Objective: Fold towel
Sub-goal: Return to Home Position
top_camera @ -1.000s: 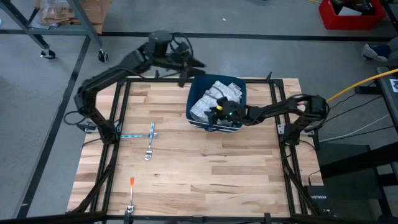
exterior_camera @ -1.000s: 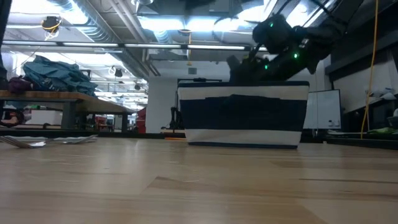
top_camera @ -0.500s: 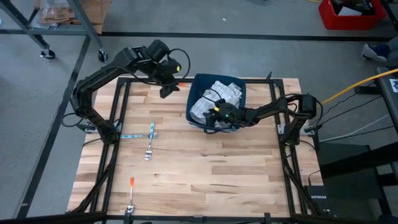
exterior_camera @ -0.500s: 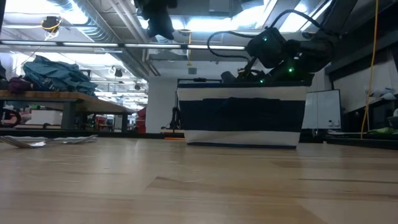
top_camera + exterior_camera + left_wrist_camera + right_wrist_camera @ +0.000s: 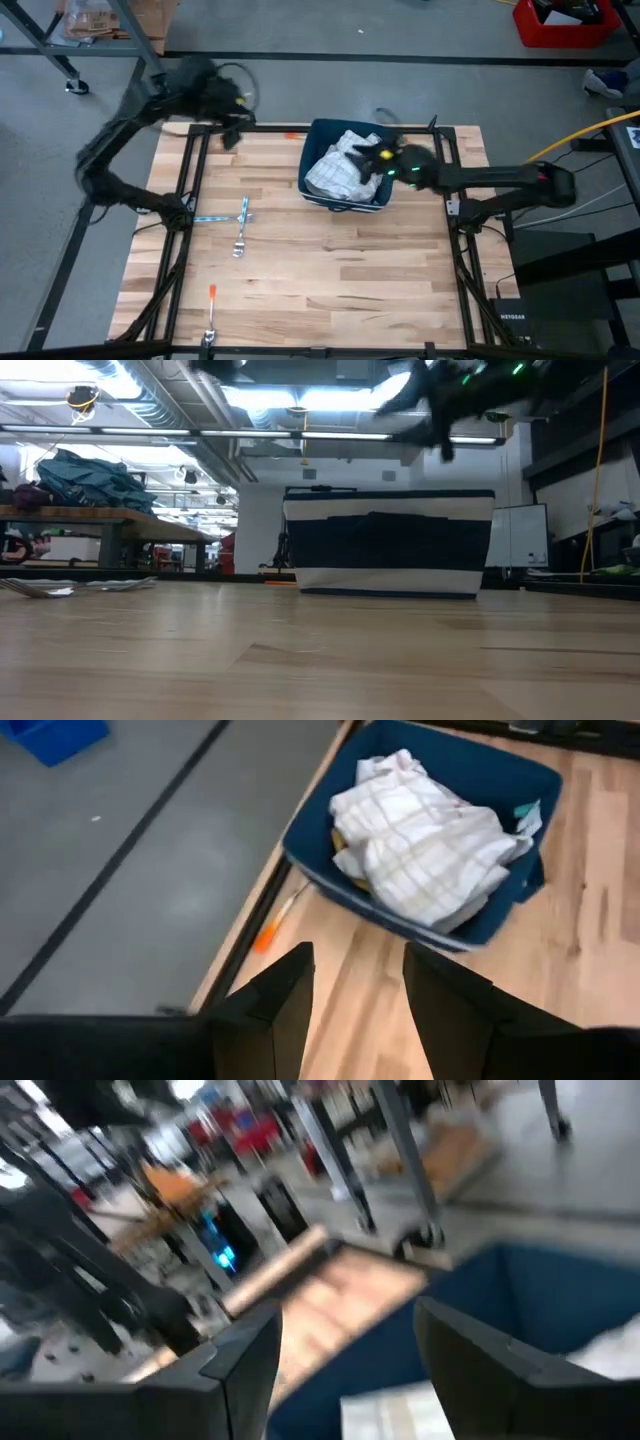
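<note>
High view: my left pincer [image 5: 231, 128] hangs over the far left corner of the table [image 5: 330, 285], by the frame rail, too smeared here to read its fingers. My right pincer [image 5: 362, 160] is above the blue bin [image 5: 330, 130], which stands at the middle of the table's far edge. The white-and-gray checkered towel [image 5: 332, 172] lies bunched inside the bin, partly under that pincer. A fork [image 5: 241, 222] lies on the left part of the table, well apart from the bin. An orange-handled utensil [image 5: 211, 312] lies near the front left corner. Low view: the bin shows a face banded dark and white and sits flat on the boards. Its wall hides the towel. My right pincer is a dark blur with green lights above the rim, clear of it. Left wrist view: my left fingers [image 5: 270, 1010] are part open. Beyond them the bin holds the towel, lying below the rim. A small orange object [image 5: 268, 933] lies at the table's edge near the bin's corner. Right wrist view: my right fingers [image 5: 245, 1360] are also part open, with the bin's blue wall and a pale patch of cloth just past them, all blurred.
</note>
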Available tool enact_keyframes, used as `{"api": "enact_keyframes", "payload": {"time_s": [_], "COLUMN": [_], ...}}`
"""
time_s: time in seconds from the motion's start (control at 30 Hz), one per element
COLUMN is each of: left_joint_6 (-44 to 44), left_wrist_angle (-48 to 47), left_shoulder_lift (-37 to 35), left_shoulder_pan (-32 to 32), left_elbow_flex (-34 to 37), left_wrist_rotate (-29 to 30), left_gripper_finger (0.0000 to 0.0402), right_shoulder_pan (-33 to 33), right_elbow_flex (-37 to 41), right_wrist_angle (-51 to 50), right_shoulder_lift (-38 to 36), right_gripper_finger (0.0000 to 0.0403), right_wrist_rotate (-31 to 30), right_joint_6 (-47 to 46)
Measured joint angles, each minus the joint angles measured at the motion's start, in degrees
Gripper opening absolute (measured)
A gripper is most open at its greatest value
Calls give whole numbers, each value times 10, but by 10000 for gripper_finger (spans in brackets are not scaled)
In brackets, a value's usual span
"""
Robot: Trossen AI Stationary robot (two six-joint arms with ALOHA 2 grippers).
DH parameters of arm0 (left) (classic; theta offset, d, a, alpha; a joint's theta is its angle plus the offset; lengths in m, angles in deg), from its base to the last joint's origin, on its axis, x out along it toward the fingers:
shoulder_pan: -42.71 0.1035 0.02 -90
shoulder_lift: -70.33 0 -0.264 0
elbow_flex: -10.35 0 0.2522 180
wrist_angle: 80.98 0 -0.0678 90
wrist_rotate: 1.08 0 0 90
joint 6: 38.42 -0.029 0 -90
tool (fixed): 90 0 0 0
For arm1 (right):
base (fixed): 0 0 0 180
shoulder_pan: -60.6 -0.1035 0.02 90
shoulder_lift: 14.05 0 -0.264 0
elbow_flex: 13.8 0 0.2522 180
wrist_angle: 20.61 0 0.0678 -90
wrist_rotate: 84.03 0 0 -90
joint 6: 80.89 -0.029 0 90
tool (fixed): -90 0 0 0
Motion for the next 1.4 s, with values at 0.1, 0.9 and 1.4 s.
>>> {"api": "enact_keyframes", "payload": {"time_s": [0.1, 0.9, 1.4], "left_joint_6": [20, 198, 255], "left_wrist_angle": [-47, -160, 256], "left_shoulder_lift": [-58, -355, -510], "left_shoulder_pan": [1, 0, 5], "left_elbow_flex": [0, 3, 472], "left_wrist_rotate": [8, 8, -194], "left_gripper_finger": [148, 148, 148], "right_shoulder_pan": [0, 0, 0], "right_elbow_flex": [0, -2, 237], "right_wrist_angle": [-25, -508, -297], "right_shoulder_lift": [-96, -554, -586], "right_gripper_finger": [232, 232, 232], "right_wrist_rotate": [0, 98, 259], "right_joint_6": [29, -8, 57]}}
